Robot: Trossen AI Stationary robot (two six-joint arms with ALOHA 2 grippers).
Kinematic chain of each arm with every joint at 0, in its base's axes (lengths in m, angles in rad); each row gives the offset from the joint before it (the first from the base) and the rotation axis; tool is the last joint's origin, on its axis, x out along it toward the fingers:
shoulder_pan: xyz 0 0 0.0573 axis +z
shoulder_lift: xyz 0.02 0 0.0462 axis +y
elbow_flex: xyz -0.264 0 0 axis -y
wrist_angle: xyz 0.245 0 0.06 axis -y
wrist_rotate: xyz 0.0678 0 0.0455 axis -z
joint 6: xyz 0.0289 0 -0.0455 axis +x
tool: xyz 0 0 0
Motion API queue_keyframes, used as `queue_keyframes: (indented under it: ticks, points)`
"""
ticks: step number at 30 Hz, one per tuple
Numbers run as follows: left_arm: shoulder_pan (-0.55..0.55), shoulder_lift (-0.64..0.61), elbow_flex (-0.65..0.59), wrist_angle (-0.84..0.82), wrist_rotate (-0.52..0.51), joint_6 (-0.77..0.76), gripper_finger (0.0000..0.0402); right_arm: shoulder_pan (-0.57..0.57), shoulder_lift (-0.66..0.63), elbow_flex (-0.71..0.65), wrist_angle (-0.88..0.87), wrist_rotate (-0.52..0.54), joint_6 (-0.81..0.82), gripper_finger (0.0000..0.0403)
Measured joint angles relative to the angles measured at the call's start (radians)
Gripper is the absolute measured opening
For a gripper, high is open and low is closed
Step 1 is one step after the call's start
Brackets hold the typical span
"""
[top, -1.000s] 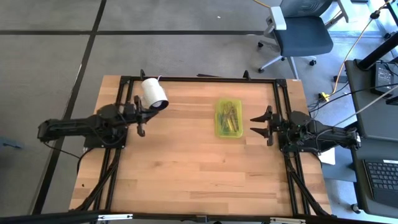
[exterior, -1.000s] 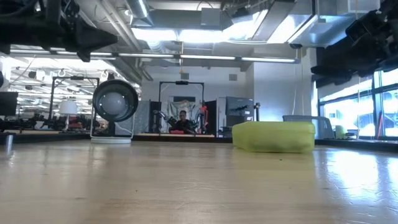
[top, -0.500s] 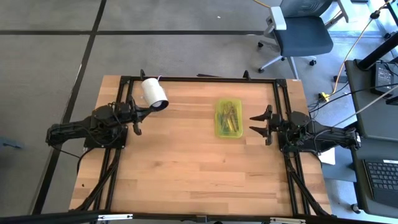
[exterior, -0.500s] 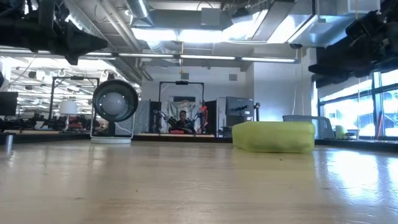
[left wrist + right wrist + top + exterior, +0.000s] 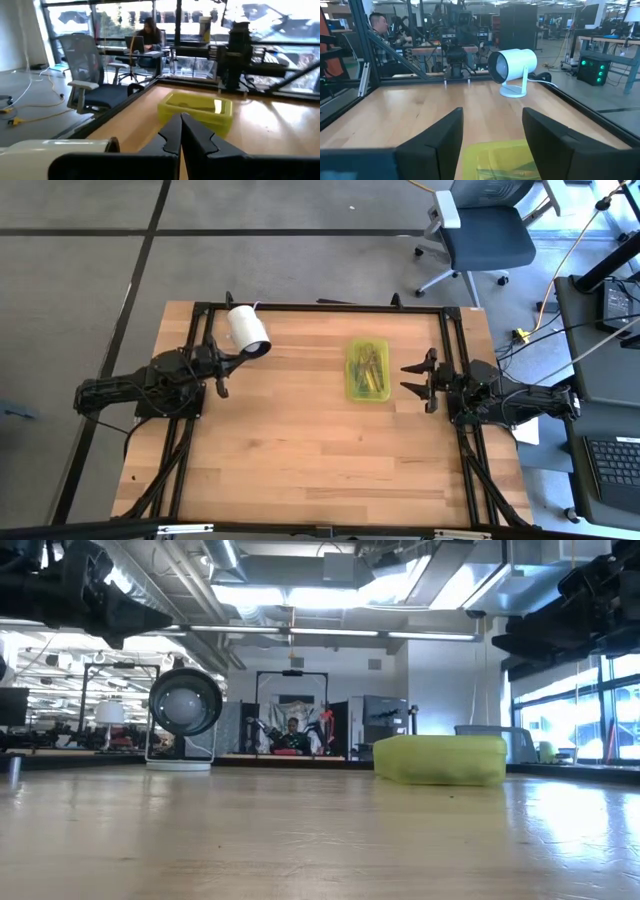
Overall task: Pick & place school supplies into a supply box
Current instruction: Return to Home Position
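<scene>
- High view: supply box [image 5: 352,388] lies shut mid-table, pencils [image 5: 368,370] showing through its lid; packing looks finished.
- Right gripper [image 5: 404,378] hovers just beside it, fingers apart, empty.
- Left gripper [image 5: 180,117], fingers together, parks near the white cylinder [image 5: 247,329].

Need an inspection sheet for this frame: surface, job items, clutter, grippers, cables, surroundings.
Surface: light wooden table top in a black frame; nothing amiss seen.
Job's things: translucent yellow-green plastic supply box shut, pens and pencils showing through its lid; no loose supplies seen.
Clutter: white cylinder on a stand near the far edge.
Grippers: left gripper shut, empty, beside the white cylinder; right gripper open, empty, just right of the box, not touching it.
Cables: white cable behind the cylinder; yellow cable on the floor.
Surroundings: grey office chair; seated person far off.
</scene>
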Motion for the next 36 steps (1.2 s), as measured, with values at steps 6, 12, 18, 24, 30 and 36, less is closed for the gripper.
queue_keyframes:
  ticks: [6, 12, 18, 24, 30, 36]
  points:
    - [0.0, 0.0, 0.0, -0.032, -0.186, -0.084, 0.0004, 0.0, 0.0, 0.0, 0.0, 0.0, 0.0, 0.0208]
    - [0.0, 0.002, 0.0, -0.055, -0.176, -0.084, 0.0008, 0.0, 0.0, 0.0, 0.0, 0.0, 0.002, 0.0208]
    - [0.0, 0.002, 0.0, -0.054, -0.149, -0.063, 0.0008, 0.0, 0.0, 0.0, 0.0, 0.0, 0.003, 0.0208]
    - [0.0, 0.002, 0.0, -0.054, -0.117, -0.073, 0.0011, 0.0, 0.0, 0.0, 0.0, 0.0, 0.003, 0.0208]
    - [0.0, 0.002, 0.0, -0.054, -0.108, -0.073, 0.0007, 0.0, 0.0, 0.0, -0.001, 0.0, 0.002, 0.0208]
    - [0.0, 0.002, 0.0, -0.054, -0.108, -0.074, 0.0008, 0.0, 0.0, 0.0, -0.001, 0.0, 0.001, 0.0208]
